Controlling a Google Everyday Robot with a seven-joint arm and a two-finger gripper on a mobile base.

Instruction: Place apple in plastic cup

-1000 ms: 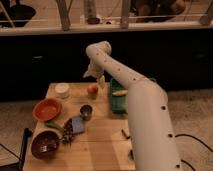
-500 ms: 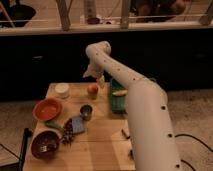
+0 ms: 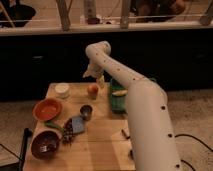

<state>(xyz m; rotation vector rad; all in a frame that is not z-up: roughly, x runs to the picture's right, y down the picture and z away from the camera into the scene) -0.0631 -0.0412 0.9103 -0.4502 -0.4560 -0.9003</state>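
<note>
The robot's white arm [image 3: 134, 95] rises from the lower right of the camera view, bends at an elbow over the far edge of the wooden table [image 3: 102, 145], and turns down to the gripper [image 3: 93, 75]. The gripper hangs low over the back of the table, just above the apple [image 3: 92, 90] and the plastic cup [image 3: 101, 81]. It is spread open; whether it touches the cup cannot be told.

The apple sits in the top of the cup. The cup stands near the table's far edge.

Left of the apple is a short white tub [image 3: 62, 90]. In front of that lies an orange bowl [image 3: 47, 109], and further forward, at the near left corner, a dark brown bowl [image 3: 45, 144]. A small metal cup [image 3: 86, 111] stands in front of the apple. Between it and the brown bowl is a grey-blue packet [image 3: 76, 126].

To the right of the cup is a green bin [image 3: 114, 102] holding a yellow, banana-like item [image 3: 119, 92] — the arm crosses in front of its right side.
</note>
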